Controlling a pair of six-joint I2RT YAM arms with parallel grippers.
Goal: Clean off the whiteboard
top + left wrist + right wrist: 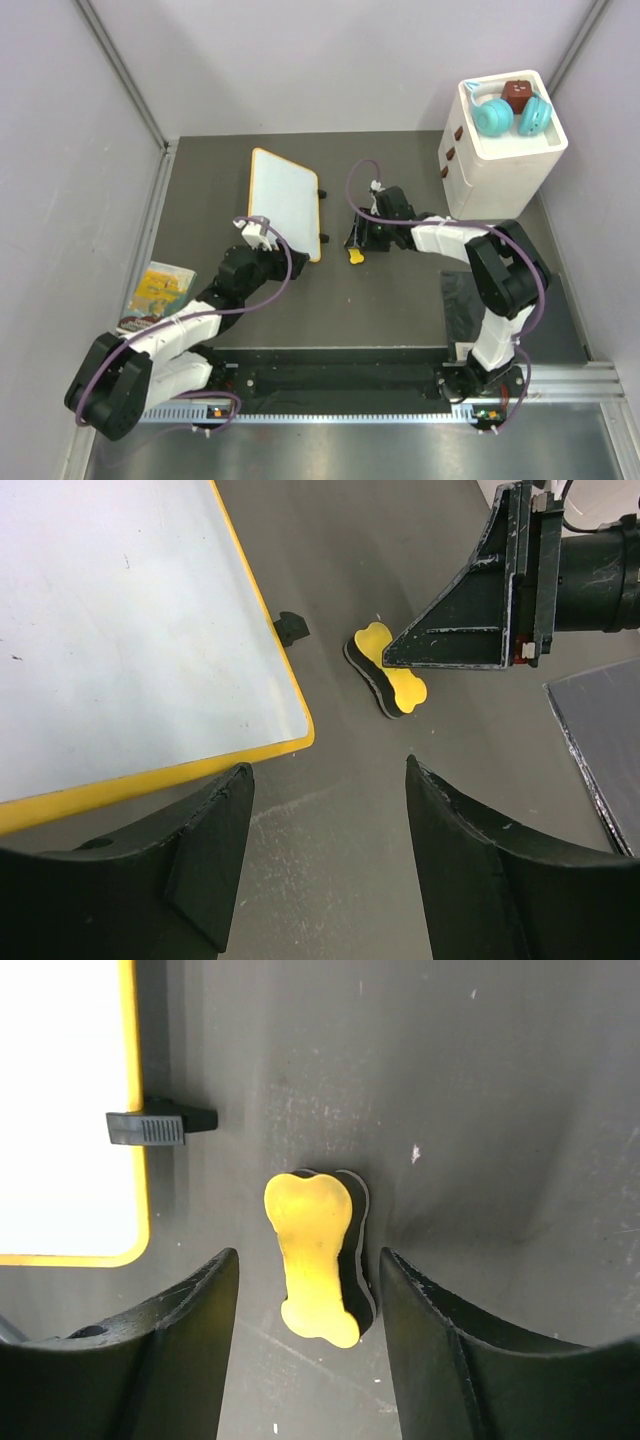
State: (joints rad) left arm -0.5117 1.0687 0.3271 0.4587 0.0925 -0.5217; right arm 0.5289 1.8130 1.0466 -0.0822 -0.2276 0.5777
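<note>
Both wide, empty: my right jaws straddle bone-shaped eraser [315, 1260], left jaws beside whiteboard [130, 620] corner. Board stiff, light, likely skids; pin yellow frame edge.

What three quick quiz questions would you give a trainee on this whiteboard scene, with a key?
1. True or false: the right gripper is clamped on the yellow eraser.
2. In the top view, the eraser lies where? A: on the whiteboard; B: right of it; C: left of it.
3. Fill in: the left gripper holds ____.
Key: 1 false, its jaws stand open either side; 2 B; 3 nothing.
</note>
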